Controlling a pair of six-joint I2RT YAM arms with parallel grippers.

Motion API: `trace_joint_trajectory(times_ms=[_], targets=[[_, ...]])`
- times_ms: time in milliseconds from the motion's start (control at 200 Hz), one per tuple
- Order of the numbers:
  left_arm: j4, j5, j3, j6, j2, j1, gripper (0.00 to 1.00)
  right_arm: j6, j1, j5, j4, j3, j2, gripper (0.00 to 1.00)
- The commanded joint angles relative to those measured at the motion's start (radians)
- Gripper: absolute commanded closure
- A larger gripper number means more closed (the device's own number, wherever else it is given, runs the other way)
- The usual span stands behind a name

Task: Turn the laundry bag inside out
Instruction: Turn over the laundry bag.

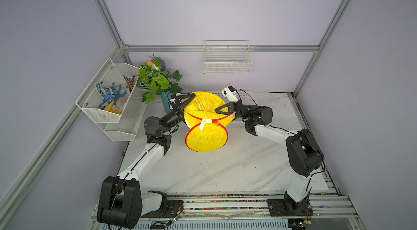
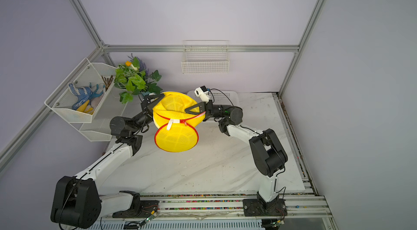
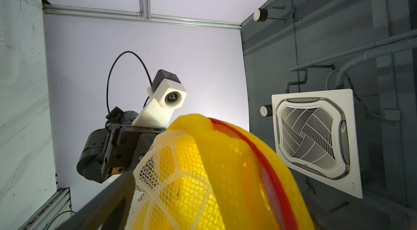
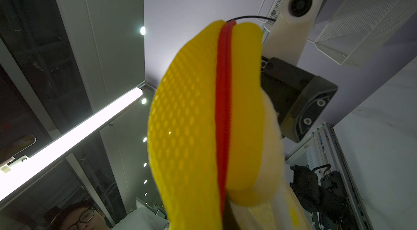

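The bright yellow mesh laundry bag hangs in the air above the marble table, between my two grippers. Its round flap with red zipper trim hangs open toward the front, with a white tab at the hinge. My right gripper is shut on the bag's red-trimmed rim at its right side. My left gripper is at the bag's left side with its jaws wide apart and mesh between them. One dark finger shows beside the mesh.
A white perforated basket stands on the table behind the bag. A plant in a blue vase is close behind my left gripper. Wire shelves holding gloves hang on the left wall, and a wire basket on the rear wall.
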Motion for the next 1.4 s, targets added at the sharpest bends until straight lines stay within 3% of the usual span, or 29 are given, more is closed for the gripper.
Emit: trace_joint_trajectory(times_ms=[0, 230, 480, 600, 715, 855, 1010, 1170, 1395], targets=[[0.076, 0.015, 0.068, -0.039, 0.01, -0.007, 0.12, 0.036, -0.013, 0.036, 0.066, 0.042, 0.0, 1.0], [0.123, -0.001, 0.061, -0.052, 0.043, -0.004, 0.0, 0.054, -0.013, 0.003, 0.066, 0.117, 0.044, 1.0], [0.019, 0.074, 0.185, -0.012, 0.096, -0.011, 0.0, 0.048, 0.018, -0.013, 0.066, 0.121, 0.063, 1.0], [-0.009, 0.097, 0.218, 0.011, 0.128, -0.061, 0.14, 0.06, 0.034, 0.02, 0.068, 0.19, 0.086, 1.0], [0.06, 0.076, 0.225, -0.013, 0.181, -0.099, 0.53, 0.075, 0.036, 0.082, 0.068, 0.285, 0.099, 1.0], [0.132, 0.063, 0.186, -0.029, 0.194, -0.108, 0.83, 0.099, 0.039, 0.139, 0.068, 0.379, 0.1, 1.0], [0.228, 0.0, 0.181, -0.041, 0.221, -0.107, 0.93, 0.095, 0.04, 0.147, 0.068, 0.357, 0.075, 1.0], [0.289, -0.013, 0.283, -0.061, 0.275, -0.106, 0.95, 0.048, 0.038, 0.185, 0.069, 0.237, 0.068, 1.0], [0.347, -0.007, 0.2, -0.057, 0.326, -0.106, 0.95, 0.13, 0.053, 0.259, 0.069, 0.513, 0.142, 1.0]])
